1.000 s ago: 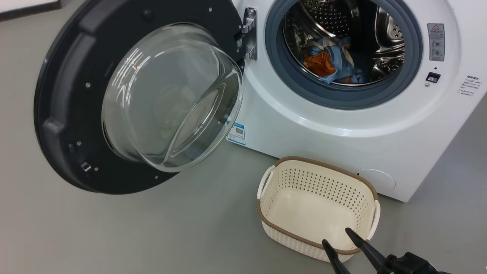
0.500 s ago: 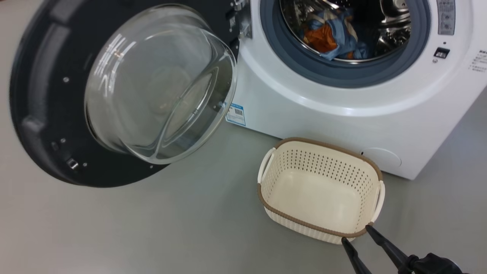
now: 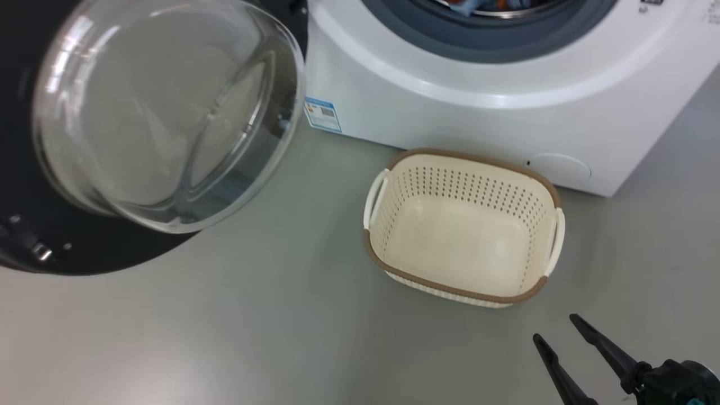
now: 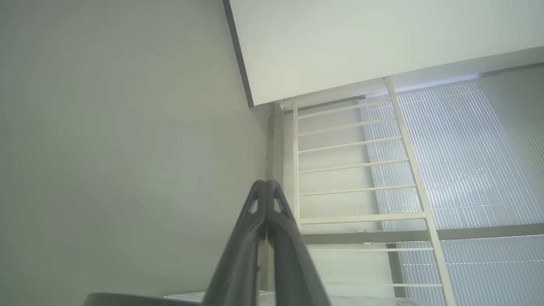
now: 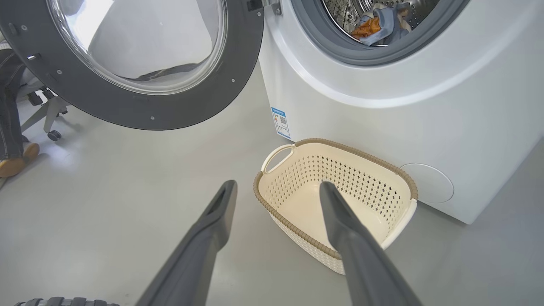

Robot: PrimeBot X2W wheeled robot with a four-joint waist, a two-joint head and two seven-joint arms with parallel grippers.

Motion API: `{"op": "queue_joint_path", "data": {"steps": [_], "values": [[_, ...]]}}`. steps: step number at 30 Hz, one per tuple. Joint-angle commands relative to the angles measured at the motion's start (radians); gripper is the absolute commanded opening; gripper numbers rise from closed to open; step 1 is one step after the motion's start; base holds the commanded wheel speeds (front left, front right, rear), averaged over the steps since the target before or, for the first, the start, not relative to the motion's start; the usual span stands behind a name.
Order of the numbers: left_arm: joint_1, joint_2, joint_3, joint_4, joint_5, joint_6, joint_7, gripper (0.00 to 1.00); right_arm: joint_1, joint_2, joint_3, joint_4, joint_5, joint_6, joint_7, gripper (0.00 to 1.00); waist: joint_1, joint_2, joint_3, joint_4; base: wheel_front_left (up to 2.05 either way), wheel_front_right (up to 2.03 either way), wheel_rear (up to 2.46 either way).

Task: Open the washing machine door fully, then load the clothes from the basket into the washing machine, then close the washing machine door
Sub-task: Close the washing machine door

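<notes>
Basket, cream, perforated, bare bottom in view: stood on the grey floor just in front of the washing machine, toward its right lower corner. Washing machine door: swung wide open to the left, glass bowl bulging toward the viewer. Clothes: blue and orange bundle, lay inside the drum. Right pincer: fingers spread wide, pinching nothing, hung near and right of the basket, apart from it. Left pincer: fingers pressed together, nothing between them, tips before a white barred frame.
</notes>
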Motion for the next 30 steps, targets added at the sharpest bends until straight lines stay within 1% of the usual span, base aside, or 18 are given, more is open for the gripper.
{"op": "queue_joint_path", "data": {"steps": [1, 4, 9, 13, 21, 30], "values": [[-0.025, 0.056, 0.024, -0.033, -0.009, -0.003, 0.012, 0.0, -0.021, -0.022, 0.016, -0.027, 0.007, 0.002, -0.005, 1.0, 0.0, 0.0, 0.028, -0.024, 0.0, 0.0, 0.0], [-0.049, 0.039, 0.039, -0.047, -0.043, -0.005, 0.026, 0.0, -0.024, -0.033, 0.018, -0.029, 0.01, 0.002, -0.005, 1.0, 0.0, 0.0, 0.036, -0.03, 0.0, 0.0, 0.0], [-0.059, 0.043, 0.044, -0.069, -0.061, -0.002, 0.051, 0.0, -0.031, -0.046, 0.024, -0.033, 0.016, 0.002, -0.005, 1.0, 0.0, 0.0, 0.047, -0.042, 0.0, 0.0, 0.0], [-0.061, 0.034, 0.042, -0.083, -0.081, -0.003, 0.08, 0.0, -0.029, -0.053, 0.021, -0.033, 0.02, 0.002, -0.005, 1.0, 0.0, 0.0, 0.05, -0.046, 0.0, 0.0, 0.0], [-0.025, 0.019, 0.019, -0.097, -0.094, -0.03, 0.145, 0.0, -0.029, -0.067, 0.016, -0.032, 0.024, 0.002, -0.005, 1.0, 0.0, 0.0, 0.047, -0.058, 0.0, 0.0, 0.0], [0.027, 0.017, 0.009, -0.093, -0.119, -0.073, 0.236, 0.0, -0.011, -0.077, 0.013, -0.034, 0.024, 0.002, -0.005, 1.0, 0.0, 0.0, 0.024, -0.075, 0.0, 0.0, 0.0]]}}
